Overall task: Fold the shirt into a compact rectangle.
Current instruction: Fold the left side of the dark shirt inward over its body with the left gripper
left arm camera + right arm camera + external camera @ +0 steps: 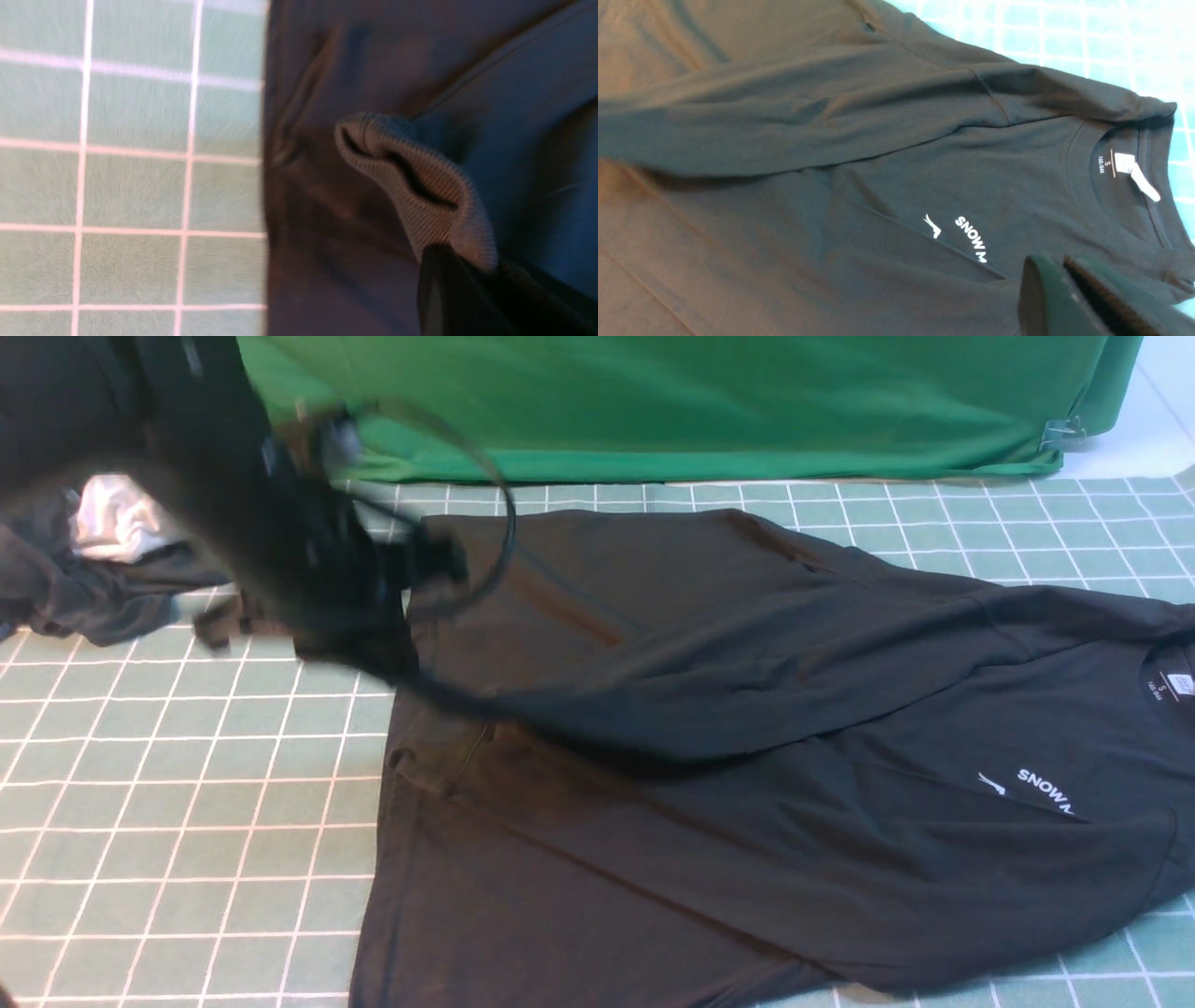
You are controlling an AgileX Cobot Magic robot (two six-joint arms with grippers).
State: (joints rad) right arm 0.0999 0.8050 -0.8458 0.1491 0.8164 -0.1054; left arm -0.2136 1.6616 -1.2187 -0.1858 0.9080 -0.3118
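The black shirt [747,859] lies spread on the green grid mat [187,784], collar to the right, with its white "SNOW M" print [1046,791] and neck label [1182,683] showing. One long sleeve [709,700] is pulled across the body toward the left. My left gripper [373,658], blurred by motion, is shut on that sleeve's ribbed cuff [420,196]; in the left wrist view the left gripper [448,266] pinches the cuff just above the shirt's hem edge. My right gripper [1064,270] hovers high off to the right, fingers pressed together and holding nothing. It is outside the front view.
A dark grey cloth [84,588] bunched with a white cloth [112,523] lies at the far left of the mat. A green backdrop sheet [700,401] hangs along the back edge, held by a clip [1064,429] at the right.
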